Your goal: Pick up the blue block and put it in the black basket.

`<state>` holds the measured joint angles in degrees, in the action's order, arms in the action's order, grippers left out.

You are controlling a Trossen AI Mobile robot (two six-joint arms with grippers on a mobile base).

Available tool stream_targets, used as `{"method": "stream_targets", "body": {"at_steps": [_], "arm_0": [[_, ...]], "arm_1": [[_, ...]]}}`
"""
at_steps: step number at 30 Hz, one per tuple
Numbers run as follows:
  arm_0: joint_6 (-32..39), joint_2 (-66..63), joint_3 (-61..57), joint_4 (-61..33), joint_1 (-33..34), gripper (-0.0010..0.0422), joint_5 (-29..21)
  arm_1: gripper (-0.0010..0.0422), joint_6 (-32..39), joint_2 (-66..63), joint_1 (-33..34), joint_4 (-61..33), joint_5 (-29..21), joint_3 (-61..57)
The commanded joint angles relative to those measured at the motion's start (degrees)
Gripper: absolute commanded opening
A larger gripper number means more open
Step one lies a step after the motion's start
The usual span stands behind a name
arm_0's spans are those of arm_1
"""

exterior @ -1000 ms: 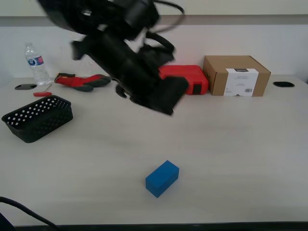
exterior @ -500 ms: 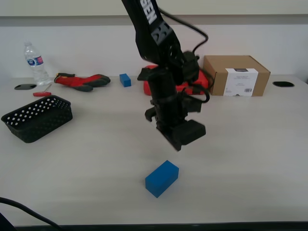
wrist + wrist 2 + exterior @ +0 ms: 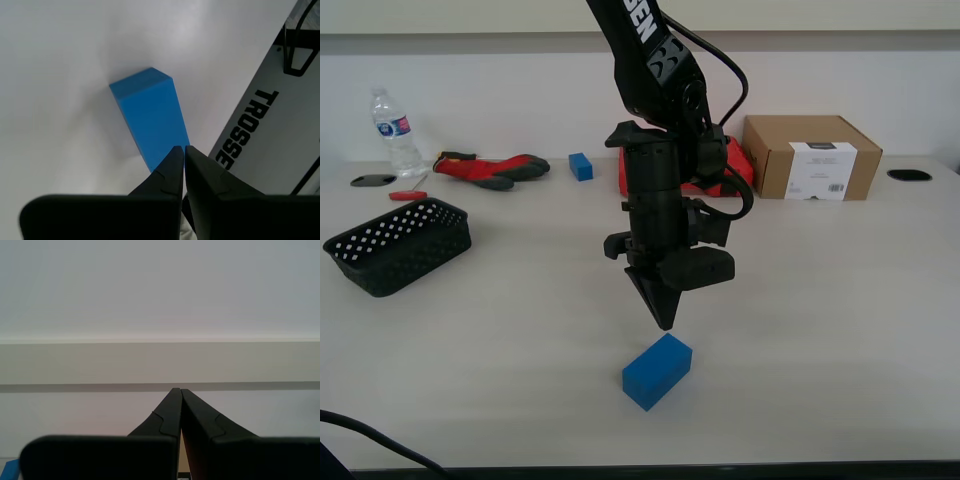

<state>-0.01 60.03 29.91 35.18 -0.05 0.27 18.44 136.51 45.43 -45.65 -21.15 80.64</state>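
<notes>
since half a second ago my first gripper [image 3: 664,322] has dropped lower and now points straight down, tips just above the blue block [image 3: 657,371], not touching it; its jaws are pressed together. the block lies near the table's [image 3: 840,300] front edge, around the middle. the black basket [image 3: 400,245] sits well apart, near the exterior view's left edge. my second gripper [image 3: 180,392] is also closed, facing a wall.

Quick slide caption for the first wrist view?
My first claw, shut and empty, poised above the blue block on the pale table.
</notes>
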Motion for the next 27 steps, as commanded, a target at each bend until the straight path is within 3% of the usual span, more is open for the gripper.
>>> {"method": "stream_targets", "body": {"at_steps": [1, 3, 6, 11, 15, 20, 24, 27], "arm_0": [[0.0, 0.0, 0.1, 0.2, 0.0, 0.0, 0.0], [0.0, 0.0, 0.1, 0.2, 0.0, 0.0, 0.0], [0.0, 0.0, 0.1, 0.2, 0.0, 0.0, 0.0], [0.0, 0.0, 0.1, 0.2, 0.0, 0.0, 0.0], [0.0, 0.0, 0.1, 0.2, 0.0, 0.0, 0.0], [0.0, 0.0, 0.1, -0.1, 0.0, 0.0, 0.0], [0.0, 0.0, 0.1, 0.1, 0.0, 0.0, 0.0], [0.0, 0.0, 0.1, -0.2, 0.0, 0.0, 0.0]], "arm_1": [[0.0007, 1.1, 0.1, 0.0, -1.6, -0.5, 0.0], [0.0035, 0.6, 0.1, 0.0, -3.0, -0.7, 0.4], [0.011, 0.4, 0.1, 0.0, -5.7, -0.8, 1.9], [0.0302, -2.3, 0.1, 0.1, 0.1, -0.3, 1.5], [0.0412, -4.6, 0.1, 1.1, 7.2, 8.1, -2.6], [0.0289, -7.1, 8.7, 2.4, 11.4, 4.8, -4.0], [0.0187, -4.1, 18.4, 4.4, 1.8, 3.3, 3.9], [0.0077, -4.6, 22.2, 4.8, -3.2, 0.3, 8.6]]}}
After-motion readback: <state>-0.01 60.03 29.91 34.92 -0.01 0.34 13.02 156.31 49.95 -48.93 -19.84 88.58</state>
